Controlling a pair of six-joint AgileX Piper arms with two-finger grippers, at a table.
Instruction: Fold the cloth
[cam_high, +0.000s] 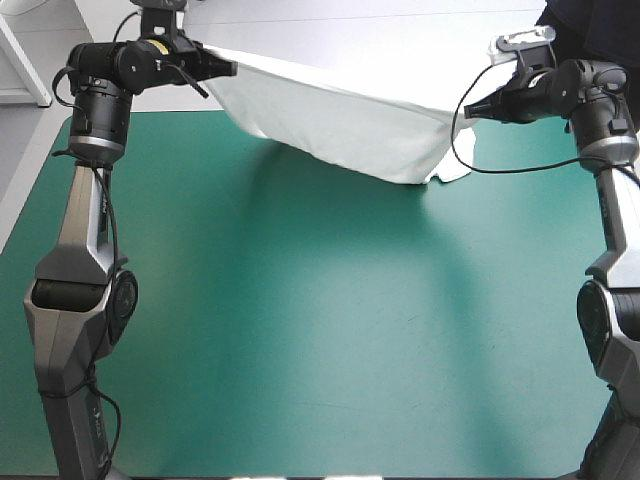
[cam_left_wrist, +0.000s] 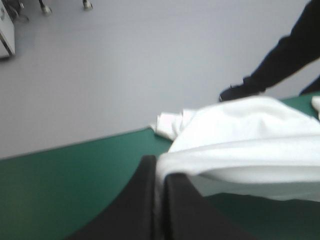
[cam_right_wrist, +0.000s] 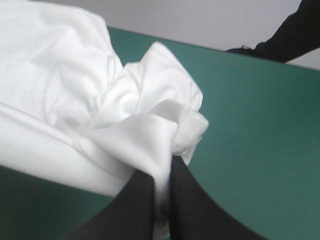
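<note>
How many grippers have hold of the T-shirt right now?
2. The left gripper is shut on one end over the table's far-left side; the right gripper is shut on the other end at the far right. The T-shirt hangs between them.

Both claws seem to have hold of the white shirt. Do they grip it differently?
The left gripper pinches a fairly smooth edge of the T-shirt; the right gripper pinches a crumpled bunch. Near the left gripper the cloth hangs smoother; near the right gripper it sags lowest. Both are shut on it, raised above the teal-green cover.
</note>
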